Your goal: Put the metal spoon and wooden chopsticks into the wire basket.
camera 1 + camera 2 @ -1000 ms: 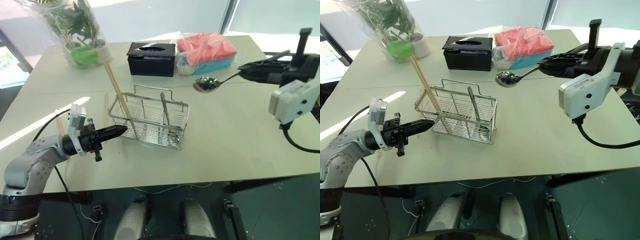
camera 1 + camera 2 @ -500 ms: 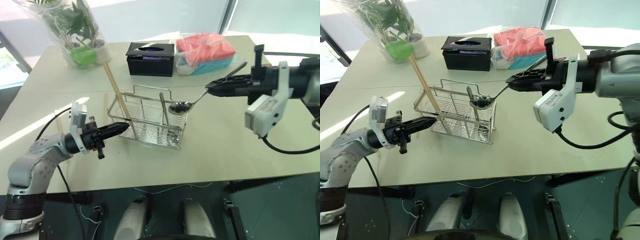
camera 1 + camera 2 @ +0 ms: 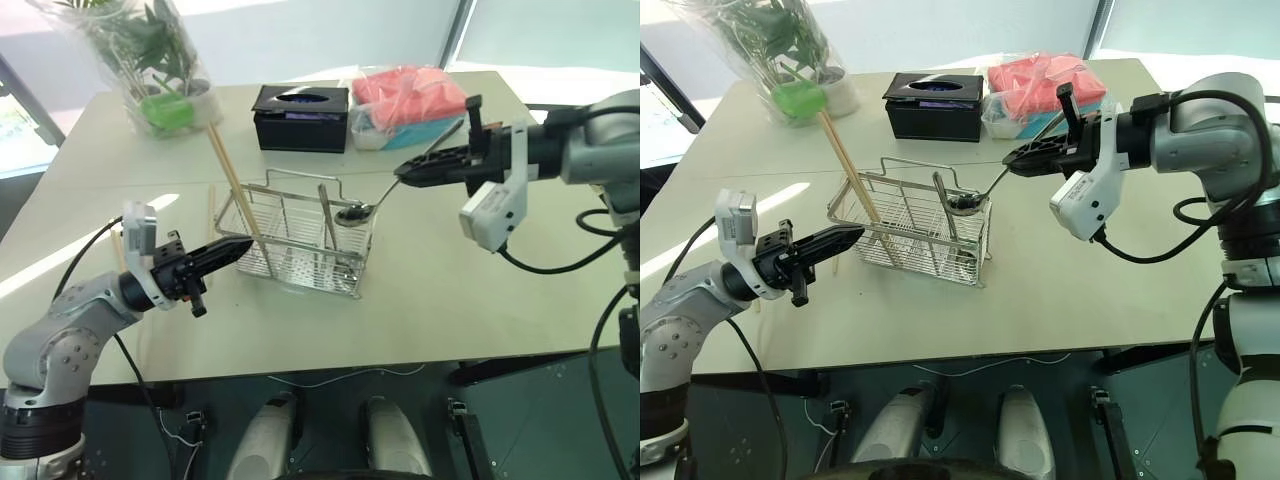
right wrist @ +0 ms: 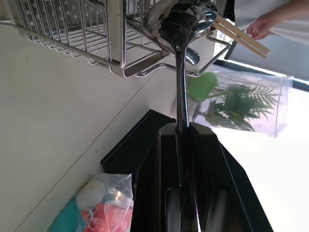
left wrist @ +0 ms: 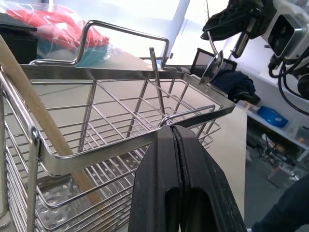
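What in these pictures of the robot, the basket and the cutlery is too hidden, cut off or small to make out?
- Spoon: whether its bowl touches the wire basket rim; head views, too small.
- Chopsticks in the basket: left eye view, basket wires hide their lower ends.
- Plant: top cut off by the picture's edge.
- Right gripper: right wrist view, spoon handle end hidden between fingers.
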